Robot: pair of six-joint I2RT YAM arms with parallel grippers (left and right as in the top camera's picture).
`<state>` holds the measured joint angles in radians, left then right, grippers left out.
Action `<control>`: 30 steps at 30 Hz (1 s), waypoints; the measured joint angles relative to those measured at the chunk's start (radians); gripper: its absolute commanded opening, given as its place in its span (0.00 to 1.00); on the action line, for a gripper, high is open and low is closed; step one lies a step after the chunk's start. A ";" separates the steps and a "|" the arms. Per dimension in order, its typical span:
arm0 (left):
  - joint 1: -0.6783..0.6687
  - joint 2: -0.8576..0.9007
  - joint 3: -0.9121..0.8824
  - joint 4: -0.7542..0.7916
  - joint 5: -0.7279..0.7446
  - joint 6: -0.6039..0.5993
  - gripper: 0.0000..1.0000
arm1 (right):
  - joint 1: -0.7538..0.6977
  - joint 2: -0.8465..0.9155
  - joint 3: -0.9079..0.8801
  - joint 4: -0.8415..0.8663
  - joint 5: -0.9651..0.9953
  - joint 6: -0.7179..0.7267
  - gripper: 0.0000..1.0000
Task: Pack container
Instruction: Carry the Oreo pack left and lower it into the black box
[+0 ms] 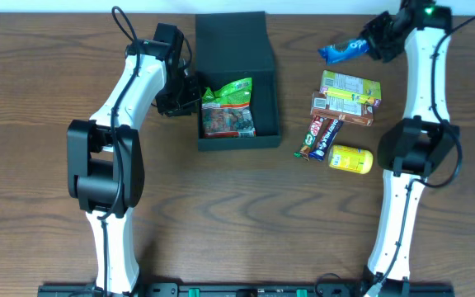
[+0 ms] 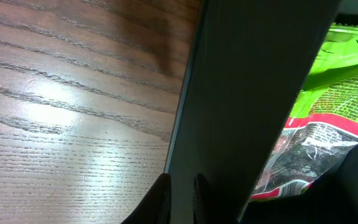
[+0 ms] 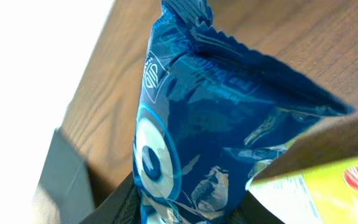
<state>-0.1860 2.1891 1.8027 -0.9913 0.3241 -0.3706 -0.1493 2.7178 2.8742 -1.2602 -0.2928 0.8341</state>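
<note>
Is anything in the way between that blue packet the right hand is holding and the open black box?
Nothing visible does. The table between the blue packet in the right hand and the box is bare; the other snacks lie off that line, nearer the arm's base. The box stands open, one green packet inside.

The box [image 1: 268, 106] is matte black cardboard, square with low walls, and it sits open on the wooden table [image 1: 48, 49], a little left of the middle. Its flat lid [image 1: 232, 41] is swung back to the far side, joined at the rear wall. One green and red snack bag [image 1: 228, 107] lies inside, towards the left wall.
</note>
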 measured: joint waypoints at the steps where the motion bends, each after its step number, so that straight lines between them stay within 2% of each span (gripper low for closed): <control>1: 0.000 0.000 0.000 0.000 -0.002 0.000 0.14 | 0.001 -0.009 0.019 -0.026 -0.006 -0.026 0.27; 10: 0.035 0.000 0.000 0.002 -0.010 0.000 0.14 | 0.069 -0.148 0.061 -0.245 -0.029 -0.277 0.24; 18: 0.107 0.000 0.000 -0.014 -0.010 0.002 0.14 | 0.278 -0.174 0.065 -0.390 -0.038 -0.528 0.19; 23: 0.127 0.000 0.000 -0.022 -0.010 0.009 0.14 | 0.424 -0.174 0.065 -0.418 -0.018 -0.643 0.19; 30: 0.130 0.000 0.000 -0.022 -0.010 0.017 0.13 | 0.556 -0.174 0.029 -0.410 0.059 -0.705 0.18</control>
<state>-0.0559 2.1891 1.8027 -1.0130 0.3138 -0.3534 0.4065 2.5439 2.9032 -1.6707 -0.2340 0.1287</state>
